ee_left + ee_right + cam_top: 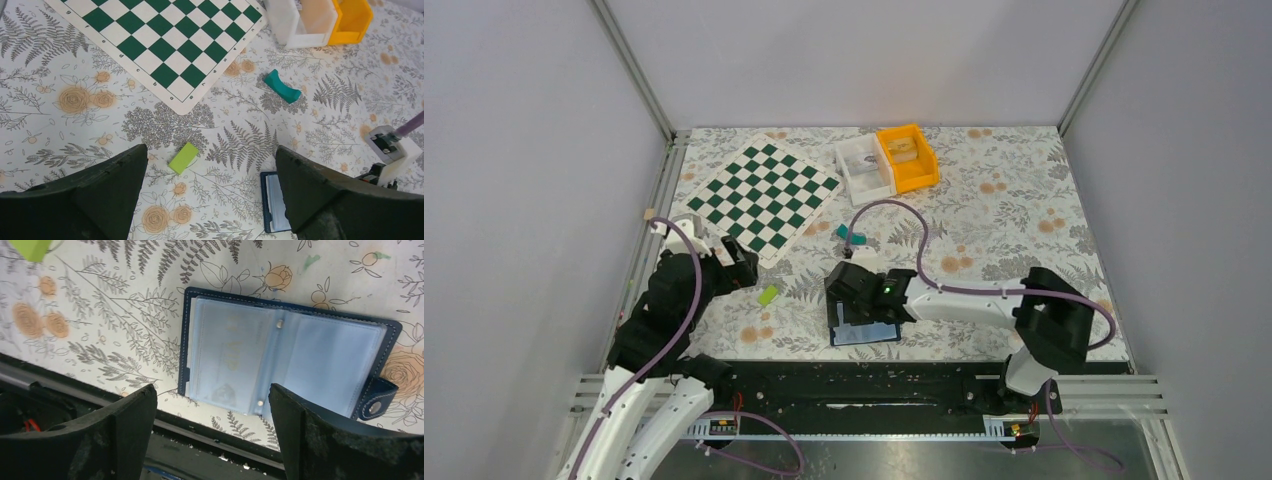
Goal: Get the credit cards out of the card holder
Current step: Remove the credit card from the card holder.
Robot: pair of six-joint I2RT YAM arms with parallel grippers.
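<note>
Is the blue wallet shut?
No, the wallet lies spread open with its pale blue inside facing up and its snap tab undone.

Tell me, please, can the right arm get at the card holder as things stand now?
Probably yes. The right gripper hangs over the card holder, which lies open and flat, and the jaws stand open. Nothing lies between the two; the green block sits well aside.
</note>
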